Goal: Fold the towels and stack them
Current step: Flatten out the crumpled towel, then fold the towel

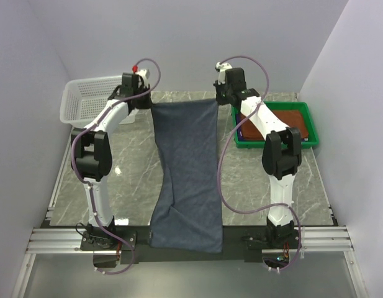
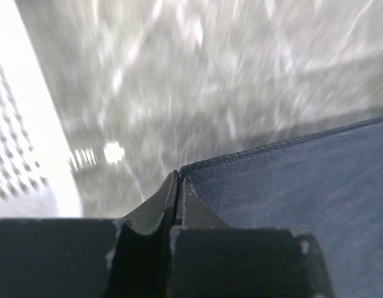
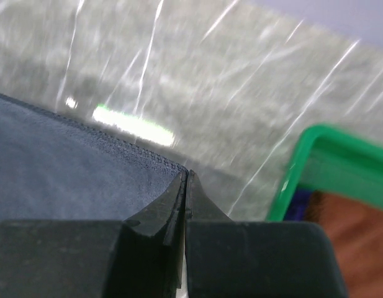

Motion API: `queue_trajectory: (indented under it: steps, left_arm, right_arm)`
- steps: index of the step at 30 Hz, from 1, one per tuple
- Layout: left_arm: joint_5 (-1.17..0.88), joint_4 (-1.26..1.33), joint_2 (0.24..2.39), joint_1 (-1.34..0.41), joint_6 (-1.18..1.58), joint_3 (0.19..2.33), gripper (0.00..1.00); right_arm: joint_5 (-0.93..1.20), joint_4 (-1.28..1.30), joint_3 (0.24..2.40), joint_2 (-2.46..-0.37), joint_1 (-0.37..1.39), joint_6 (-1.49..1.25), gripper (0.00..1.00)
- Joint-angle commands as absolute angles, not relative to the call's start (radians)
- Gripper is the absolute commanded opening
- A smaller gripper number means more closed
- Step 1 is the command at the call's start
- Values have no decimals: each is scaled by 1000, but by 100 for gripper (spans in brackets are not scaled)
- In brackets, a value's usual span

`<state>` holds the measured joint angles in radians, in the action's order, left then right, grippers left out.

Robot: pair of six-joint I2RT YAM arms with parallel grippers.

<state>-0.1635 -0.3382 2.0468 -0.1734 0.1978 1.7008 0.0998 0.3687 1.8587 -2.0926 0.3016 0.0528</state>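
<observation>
A grey-blue towel (image 1: 186, 174) hangs stretched between both grippers, high over the table's far side, its lower end spread over the near table edge. My left gripper (image 1: 146, 99) is shut on its top left corner; the left wrist view shows the jaws (image 2: 178, 177) pinched on the hemmed corner (image 2: 284, 186). My right gripper (image 1: 220, 98) is shut on the top right corner, and its jaws (image 3: 185, 176) clamp the hem (image 3: 73, 161) in the right wrist view. A rust-brown towel (image 1: 284, 121) lies folded in the green tray.
A white mesh basket (image 1: 85, 99) stands at the far left, its wall (image 2: 17, 149) showing in the left wrist view. The green tray (image 1: 306, 140) sits at the far right, its rim (image 3: 290, 180) close to my right gripper. The table is grey marble (image 1: 129, 180).
</observation>
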Motion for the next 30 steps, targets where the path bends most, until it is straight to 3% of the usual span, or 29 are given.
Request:
queue_trajectory:
  steps: [1,10,17,30]
  left_arm:
    - [-161,-249,2061,-160,173,1833,1]
    - [-161,-129,2154,-132,206,2020,1]
    - [-184,-51,2154,-115,215,1993,0]
    - [-238,-64,2010,-87,190,1835,0]
  right_arm:
    - [37,281,1965,-2140,282,97,0]
    - [-44,89,2092,-2223,276,179,0]
    - [-40,26,2125,-2238,275,201,0]
    - [66,44,1948,-2103,275,242,0]
